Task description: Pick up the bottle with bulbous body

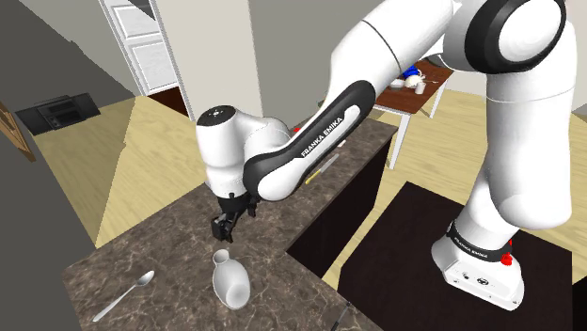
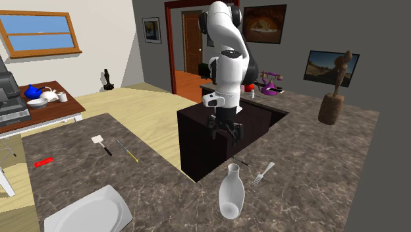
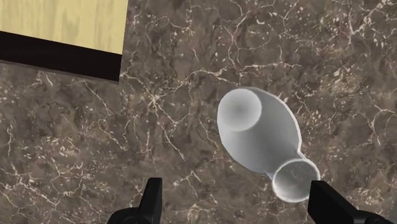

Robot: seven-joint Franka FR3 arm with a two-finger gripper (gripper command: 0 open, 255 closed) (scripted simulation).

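The bottle [image 2: 231,192] is pale and translucent, with a narrow neck over a bulbous body. It stands upright on the dark marbled counter [image 2: 164,191], near the counter's inner edge. In the shoulder view the bottle [image 1: 229,279] sits just below my black gripper [image 1: 226,227], which hangs a short way above the counter, apart from it. From the second exterior view my gripper [image 2: 225,132] is above and behind the bottle. In the wrist view the bottle [image 3: 261,137] lies ahead of the fingers, its mouth close to the right finger [image 3: 327,203]. My gripper [image 3: 235,191] is open and holds nothing.
A spoon [image 1: 122,294] lies on the counter beside the bottle, and a fork [image 2: 263,173] on its other side. Farther off are a white plate [image 2: 92,212], a spatula [image 2: 100,141], a thin yellow-handled tool [image 2: 127,150] and a brown statue [image 2: 332,99]. The stand [image 2: 197,138] only partly fills the counter's recess.
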